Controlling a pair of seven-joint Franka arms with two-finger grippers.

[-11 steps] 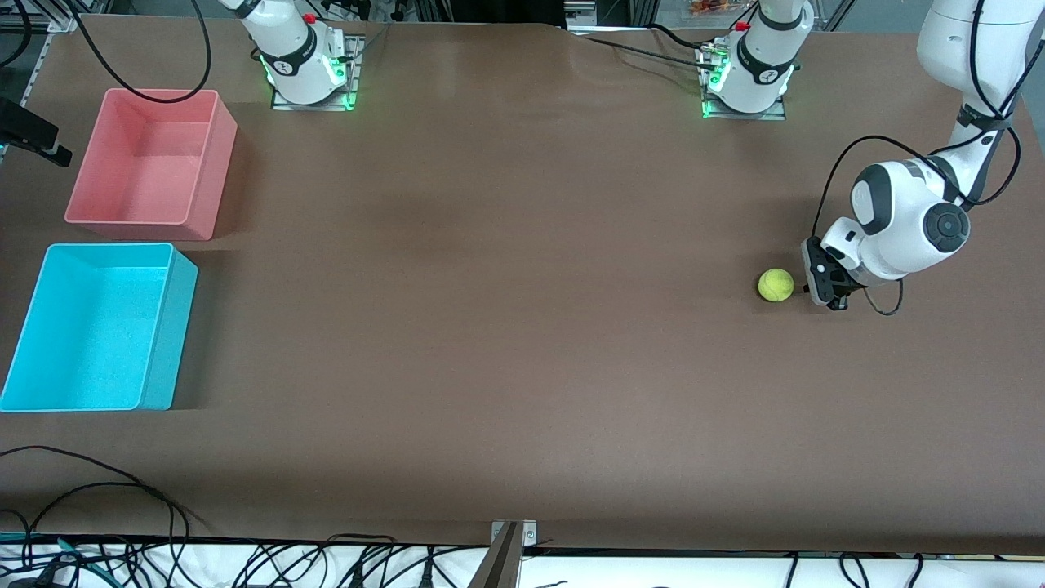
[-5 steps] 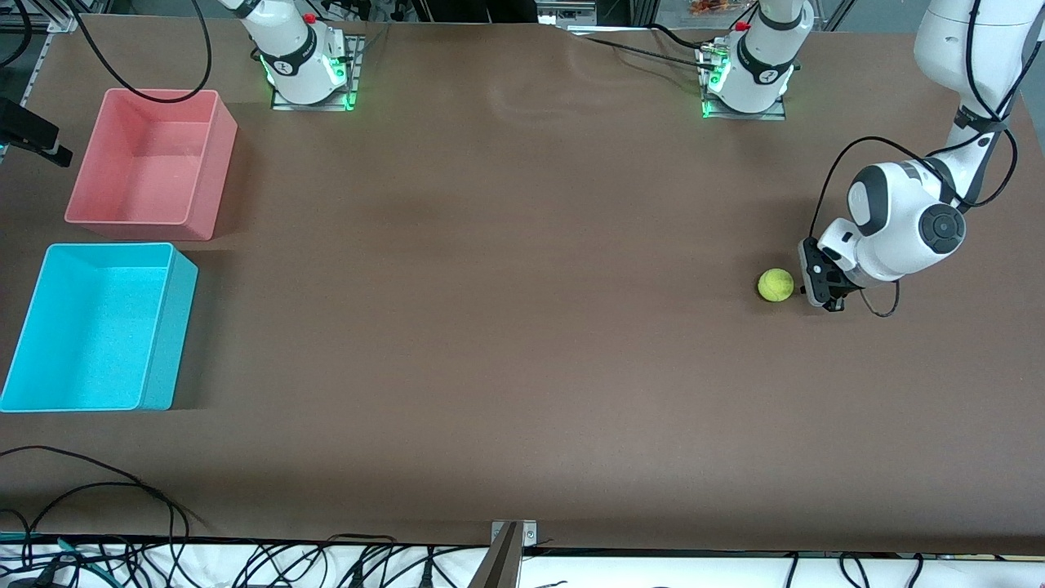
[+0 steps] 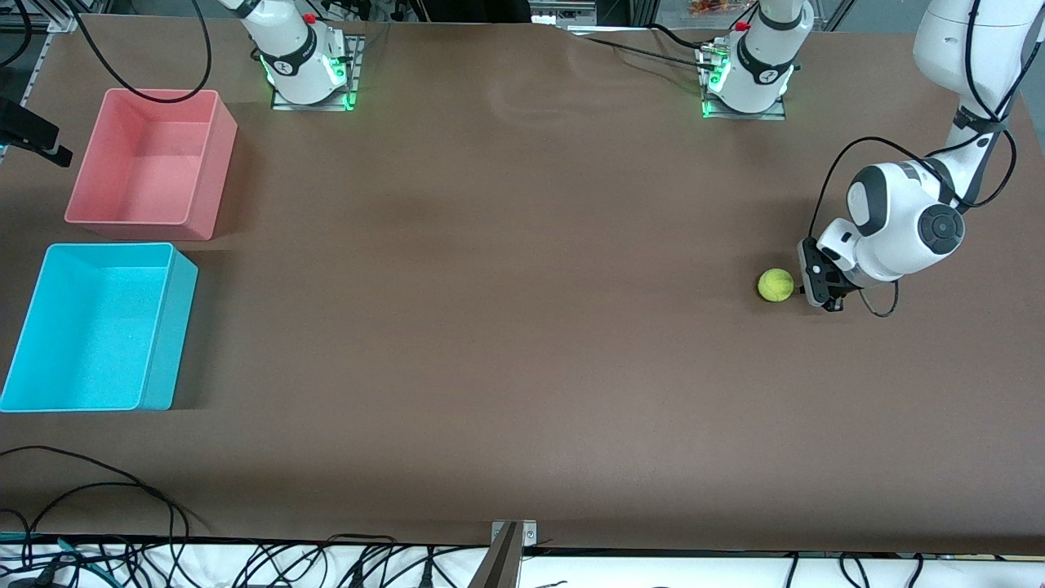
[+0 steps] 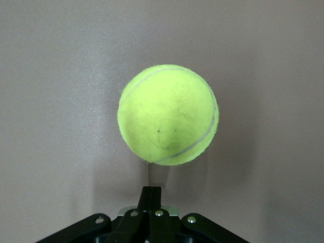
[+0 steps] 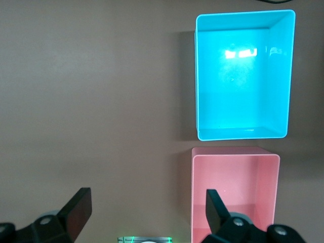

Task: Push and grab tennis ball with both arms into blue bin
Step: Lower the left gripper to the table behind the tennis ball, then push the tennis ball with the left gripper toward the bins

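The tennis ball (image 3: pixel 775 285) lies on the brown table toward the left arm's end. My left gripper (image 3: pixel 820 286) is low over the table, close beside the ball on the side away from the bins. In the left wrist view the ball (image 4: pixel 168 114) fills the middle and the left gripper (image 4: pixel 151 191) is shut and empty, its tips a small gap short of the ball. The blue bin (image 3: pixel 170 327) stands empty at the right arm's end. My right gripper (image 5: pixel 147 198) is open and empty, high over the table, and looks down on the blue bin (image 5: pixel 243 76). It shows at the left edge of the front view.
An empty pink bin (image 3: pixel 214 163) stands beside the blue bin, farther from the front camera, and it also shows in the right wrist view (image 5: pixel 235 187). The arm bases (image 3: pixel 306 65) (image 3: pixel 747 77) stand along the table's edge. Cables hang along the edge nearest the front camera.
My left gripper has crept a little closer to the tennis ball. The ball and the bins have not moved.
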